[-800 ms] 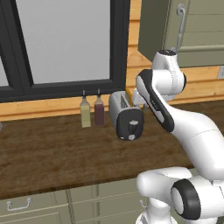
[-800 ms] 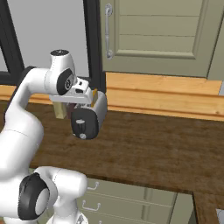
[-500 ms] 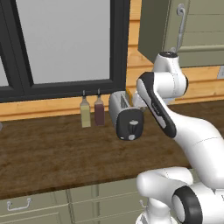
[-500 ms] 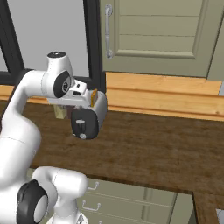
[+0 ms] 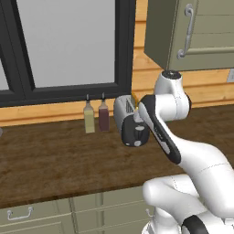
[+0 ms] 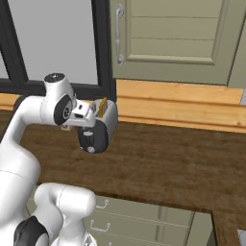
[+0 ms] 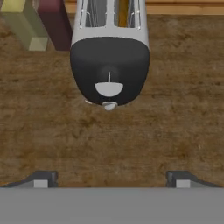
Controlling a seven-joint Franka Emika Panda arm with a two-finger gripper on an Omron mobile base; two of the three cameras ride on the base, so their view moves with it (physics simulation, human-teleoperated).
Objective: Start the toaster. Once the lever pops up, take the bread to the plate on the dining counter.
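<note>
Over the last moment my elbow has swung lower and my hand has drawn in over the toaster (image 7: pixel 109 57), which sits on the tabletop (image 7: pixel 131 144) beside two bottles (image 5: pixel 96 117). The bread (image 6: pixel 102 107) stands in its slot. My gripper (image 7: pixel 111 179) hangs released above the lever end, nothing pressed yet.

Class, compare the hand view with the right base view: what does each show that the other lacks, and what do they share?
Hand view alone: the slim yellow bottle and slim dark red bottle beside the silver rounded toaster, with the open gripper low in the picture. Right base view alone: the green cabinet door and dark-framed window. Both: the toaster, its tan bread slice, the brown wood-grain counter.
</note>
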